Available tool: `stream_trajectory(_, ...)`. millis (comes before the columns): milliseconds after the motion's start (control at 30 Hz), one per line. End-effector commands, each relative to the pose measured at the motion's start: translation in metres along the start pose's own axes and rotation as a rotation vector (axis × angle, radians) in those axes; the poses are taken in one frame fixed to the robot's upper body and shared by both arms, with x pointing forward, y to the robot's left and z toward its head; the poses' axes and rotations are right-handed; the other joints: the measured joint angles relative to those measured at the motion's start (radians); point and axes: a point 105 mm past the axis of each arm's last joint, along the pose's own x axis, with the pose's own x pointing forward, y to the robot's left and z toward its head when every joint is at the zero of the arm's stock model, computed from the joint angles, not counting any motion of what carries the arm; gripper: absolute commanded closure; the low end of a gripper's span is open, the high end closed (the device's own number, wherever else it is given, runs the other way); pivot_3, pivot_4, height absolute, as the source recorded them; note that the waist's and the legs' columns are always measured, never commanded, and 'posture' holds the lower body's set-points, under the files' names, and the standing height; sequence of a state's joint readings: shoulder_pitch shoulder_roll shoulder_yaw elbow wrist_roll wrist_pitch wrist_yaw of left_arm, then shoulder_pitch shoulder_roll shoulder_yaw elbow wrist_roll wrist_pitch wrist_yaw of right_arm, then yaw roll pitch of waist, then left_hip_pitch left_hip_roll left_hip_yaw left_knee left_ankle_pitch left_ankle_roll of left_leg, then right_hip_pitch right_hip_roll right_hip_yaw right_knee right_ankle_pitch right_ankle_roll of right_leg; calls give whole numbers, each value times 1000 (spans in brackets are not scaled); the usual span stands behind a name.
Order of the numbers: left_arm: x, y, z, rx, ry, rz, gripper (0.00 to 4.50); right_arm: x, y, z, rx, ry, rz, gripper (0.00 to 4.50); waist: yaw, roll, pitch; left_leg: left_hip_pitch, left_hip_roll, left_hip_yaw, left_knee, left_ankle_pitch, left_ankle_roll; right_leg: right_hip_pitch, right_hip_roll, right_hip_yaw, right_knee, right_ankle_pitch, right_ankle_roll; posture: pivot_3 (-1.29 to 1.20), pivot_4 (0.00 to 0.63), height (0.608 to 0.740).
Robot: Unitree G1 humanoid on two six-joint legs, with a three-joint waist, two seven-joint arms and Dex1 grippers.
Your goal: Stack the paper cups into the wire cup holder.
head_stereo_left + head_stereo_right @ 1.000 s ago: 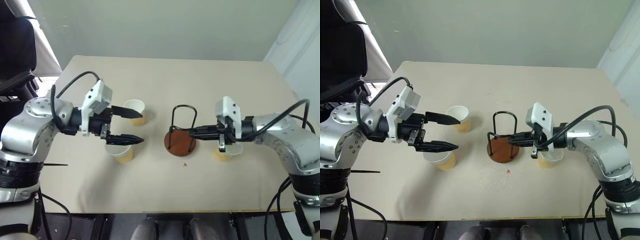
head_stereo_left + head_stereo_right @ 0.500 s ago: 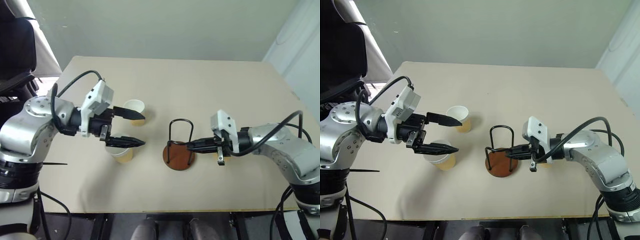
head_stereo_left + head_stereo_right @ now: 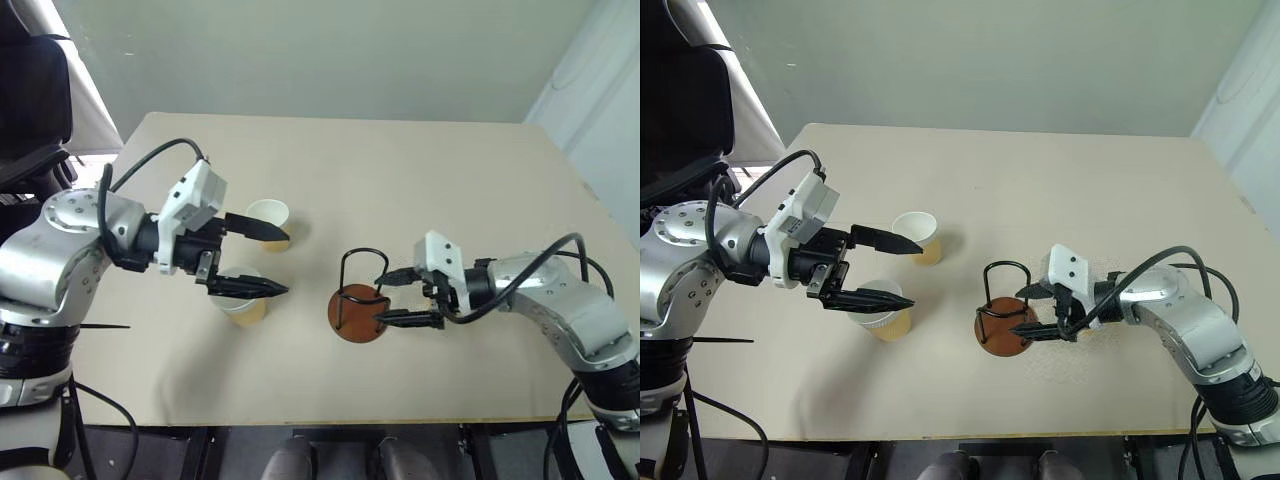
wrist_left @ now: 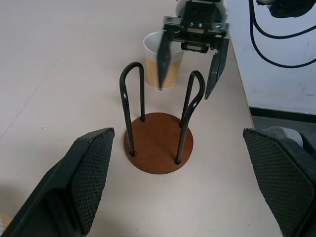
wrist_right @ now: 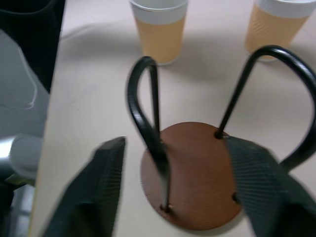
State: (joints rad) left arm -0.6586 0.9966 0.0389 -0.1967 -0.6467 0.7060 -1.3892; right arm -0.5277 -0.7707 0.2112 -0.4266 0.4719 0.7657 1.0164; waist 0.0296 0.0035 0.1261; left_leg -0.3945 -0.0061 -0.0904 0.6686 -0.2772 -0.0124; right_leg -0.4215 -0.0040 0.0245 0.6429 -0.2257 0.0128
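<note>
tan cups [image 3: 268, 224], reddish-brown holder base [image 3: 356, 313], black wires

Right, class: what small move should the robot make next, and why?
Probably back the right gripper away from the holder and move it to the cup on the right. The holder stands empty. That cup sits on the table just below the right gripper. The right gripper is open at the holder's wires and holds nothing.
</note>
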Motion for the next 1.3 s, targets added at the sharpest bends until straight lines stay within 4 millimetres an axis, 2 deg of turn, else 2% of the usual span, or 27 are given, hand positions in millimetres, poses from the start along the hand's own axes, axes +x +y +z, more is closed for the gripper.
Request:
stream_trajectory(33,0,-1,13,59,-8,0,0,-18,-7,9,-17,-35,-71,550,1,0,0,0,0,0,0,0,0,0,0,0,0,0,0,0,150,740)
stream_trajectory(333,3,1,13,70,-17,-7,0,-63,-4,32,-54,-39,-162,550,1,0,0,0,0,0,0,0,0,0,0,0,0,0,0,0,150,740)
stream_trajectory(433,5,2,13,74,-24,-18,0,-83,8,20,-57,80,-171,550,7,0,0,-1,0,0,0,0,0,0,0,0,0,0,0,0,150,740)
stream_trajectory(567,7,4,12,76,-27,-29,0,-93,14,3,-61,189,-173,550,7,0,0,0,0,1,0,-1,0,1,0,1,-1,0,0,0,150,740)
stream_trajectory(667,9,6,12,80,-29,-36,0,-94,10,-8,-79,239,-188,550,5,0,0,1,0,1,0,-1,0,1,0,1,0,0,0,0,150,740)
stream_trajectory(1100,8,5,12,96,-14,-31,0,-72,-1,-33,-182,334,-136,550,-3,0,0,3,0,2,2,-1,2,3,0,2,1,0,1,0,150,740)
stream_trajectory(1300,6,4,11,96,-3,-18,0,-69,-10,-47,-208,387,-127,550,-2,0,0,3,0,2,2,-1,3,3,0,2,1,0,1,0,150,740)
